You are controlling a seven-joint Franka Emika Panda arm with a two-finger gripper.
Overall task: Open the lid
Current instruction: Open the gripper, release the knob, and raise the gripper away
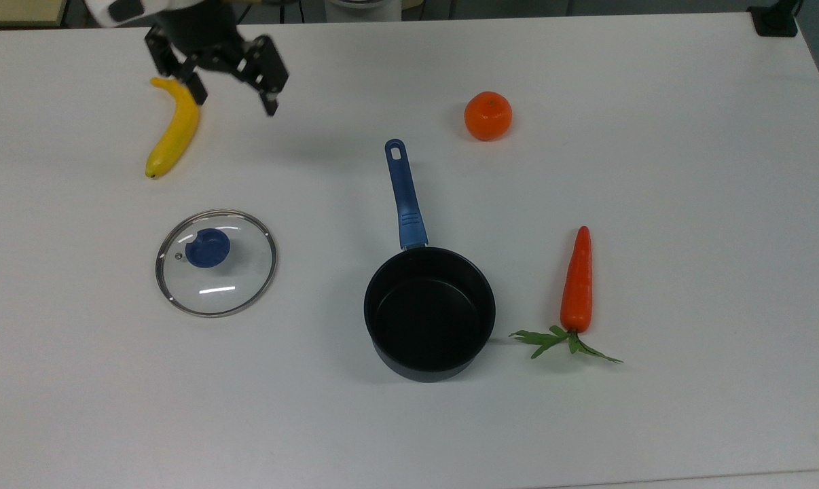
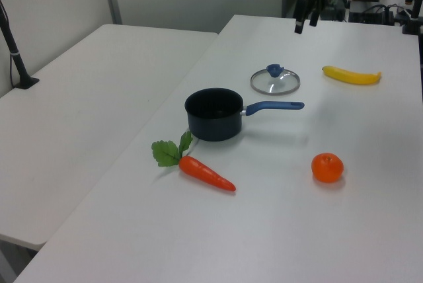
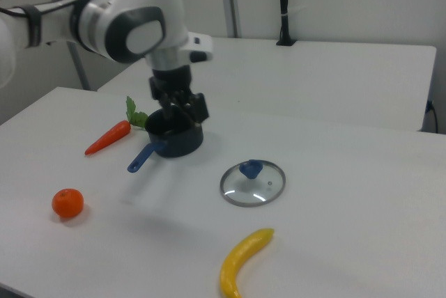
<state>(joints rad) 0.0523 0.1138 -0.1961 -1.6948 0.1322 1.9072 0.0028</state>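
Note:
The round glass lid point(image 1: 227, 275) with its blue knob point(image 1: 207, 247) lies flat on the white table, to the top view's left of the black saucepan point(image 1: 428, 314) and apart from it. My gripper point(image 1: 233, 95) hangs open and empty high above the table, well away from the lid toward the top view's upper edge, close to the banana. The left view has the gripper point(image 2: 306, 22) above and beyond the lid point(image 2: 275, 82). Seen from the right view, the gripper point(image 3: 185, 115) is raised in front of the saucepan point(image 3: 175, 140), left of the lid point(image 3: 254, 185).
A yellow banana point(image 1: 173, 128) lies beyond the lid at the top view's upper left. The saucepan's blue handle point(image 1: 404, 197) points toward the top view's upper edge, left of an orange point(image 1: 487, 115). A carrot point(image 1: 576, 281) lies at the saucepan's right in the top view. The table point(image 1: 688, 204) has bare room there.

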